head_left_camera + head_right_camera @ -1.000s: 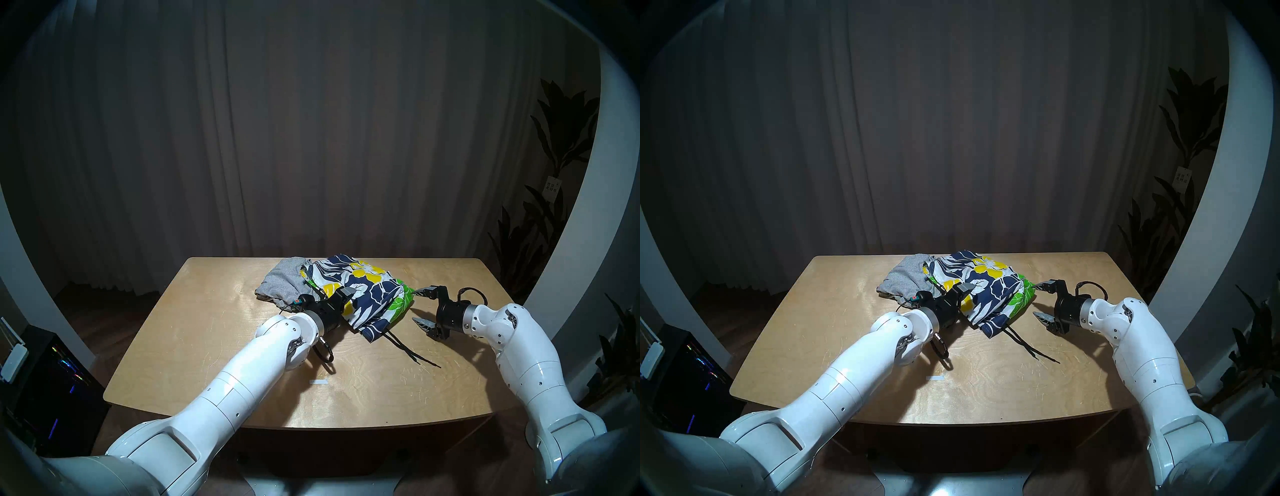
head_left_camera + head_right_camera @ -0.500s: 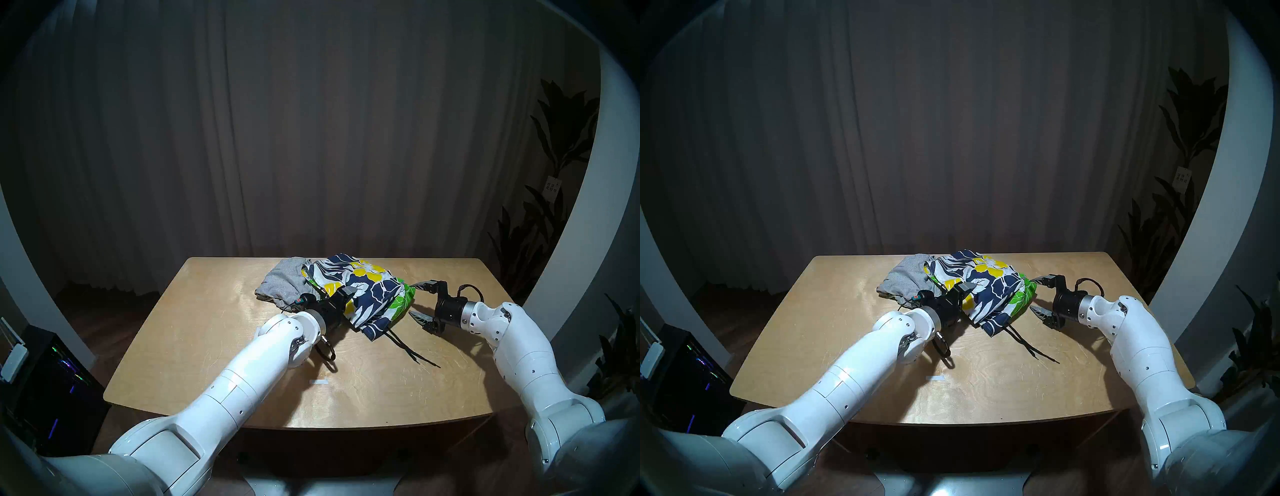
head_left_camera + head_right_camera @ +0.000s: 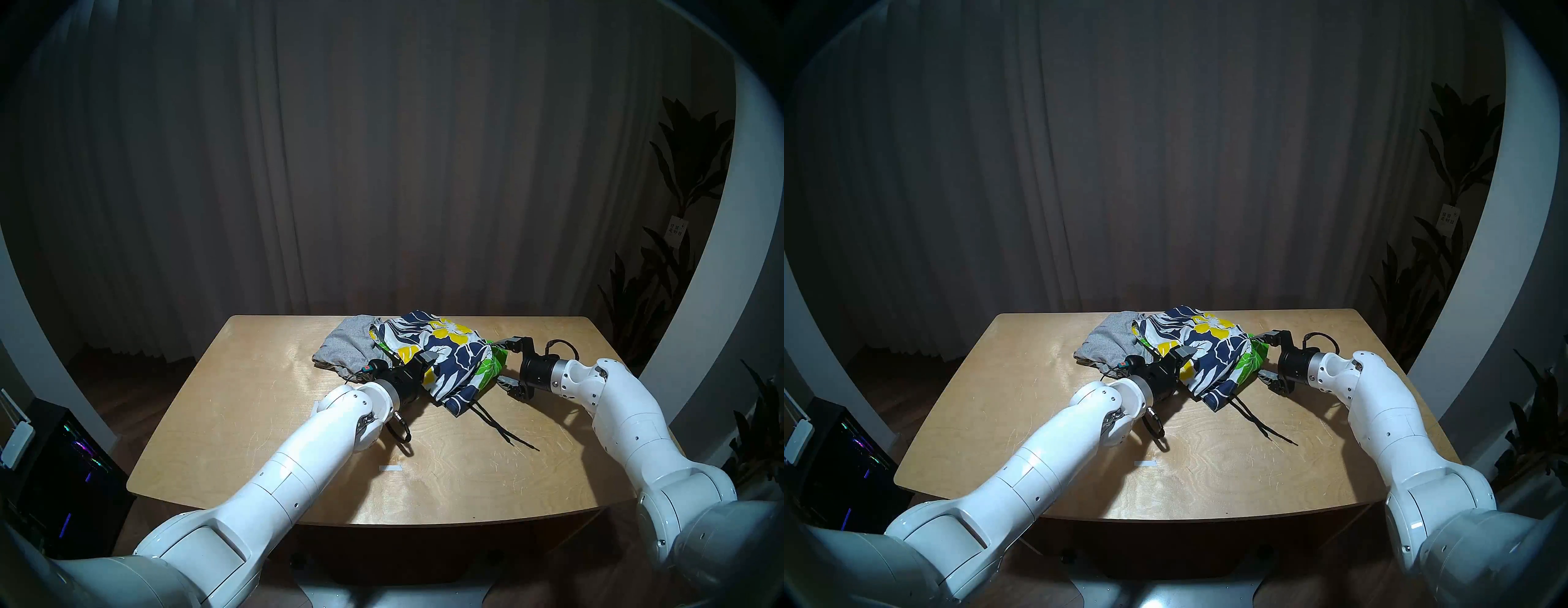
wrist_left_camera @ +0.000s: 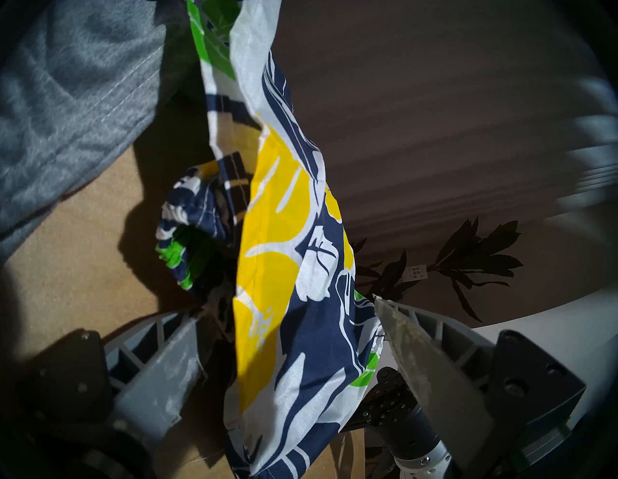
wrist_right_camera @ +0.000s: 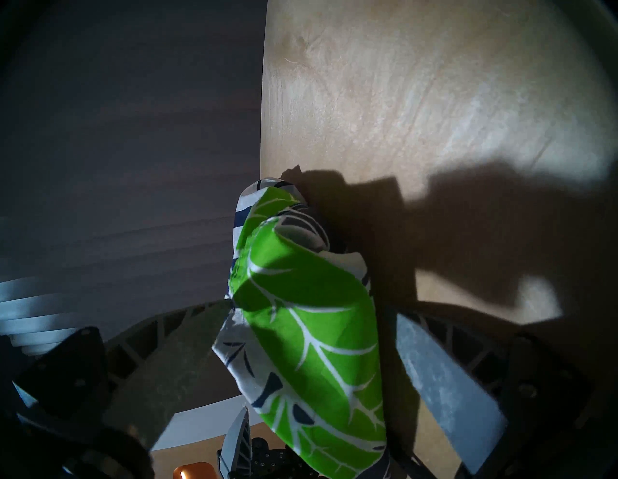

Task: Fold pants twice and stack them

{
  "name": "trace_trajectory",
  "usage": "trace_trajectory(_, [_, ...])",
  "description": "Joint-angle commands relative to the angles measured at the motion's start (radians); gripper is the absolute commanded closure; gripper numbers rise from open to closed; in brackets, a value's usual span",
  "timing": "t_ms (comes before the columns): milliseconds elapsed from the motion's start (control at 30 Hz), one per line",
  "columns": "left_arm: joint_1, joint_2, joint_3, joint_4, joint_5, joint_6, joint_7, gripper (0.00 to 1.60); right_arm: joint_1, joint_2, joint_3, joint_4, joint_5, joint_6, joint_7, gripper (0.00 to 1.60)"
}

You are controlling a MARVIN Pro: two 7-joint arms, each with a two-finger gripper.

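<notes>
The navy-white floral shorts (image 3: 449, 352) lie crumpled at the far middle of the wooden table (image 3: 254, 424), and their black drawstring (image 3: 505, 433) trails toward me. Grey shorts (image 3: 345, 344) lie bunched against their left side. My left gripper (image 3: 424, 369) is open at the floral heap's near-left edge. In the left wrist view a fold of floral cloth (image 4: 284, 234) hangs between the spread fingers of that gripper (image 4: 287, 306). My right gripper (image 3: 502, 361) is open too. Its fingers straddle the green-leaf corner (image 5: 317, 368) at the heap's right edge.
A small white tape mark (image 3: 392, 468) sits on the table nearer to me. A dark computer tower (image 3: 55, 467) stands on the floor at the left, plants (image 3: 679, 212) at the right, and a curtain hangs behind the table.
My right gripper has moved left, from beside the floral shorts to around their right corner, jaws still apart. The left arm and both garments have hardly moved.
</notes>
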Motion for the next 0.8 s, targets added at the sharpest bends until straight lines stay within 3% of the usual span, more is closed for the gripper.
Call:
trace_trajectory(0, [0.033,0.001,-0.015,0.038,-0.011,-0.019,-0.118,0.00,0.048,-0.022,0.021,0.061,0.045,0.057,0.048,0.00])
trace_trajectory(167, [0.038,-0.002,-0.018,0.065,-0.008,-0.027,-0.201,0.00,0.051,-0.012,0.044,0.111,0.076,0.089,0.077,0.00])
trace_trajectory(300, [0.032,-0.010,-0.016,0.094,-0.003,-0.031,-0.234,0.00,0.066,-0.010,0.017,0.139,0.037,0.089,0.107,0.00])
trace_trajectory(767, [-0.050,-0.039,0.012,0.115,0.032,-0.029,-0.073,0.00,0.172,-0.058,-0.064,0.211,-0.057,0.073,0.154,0.00])
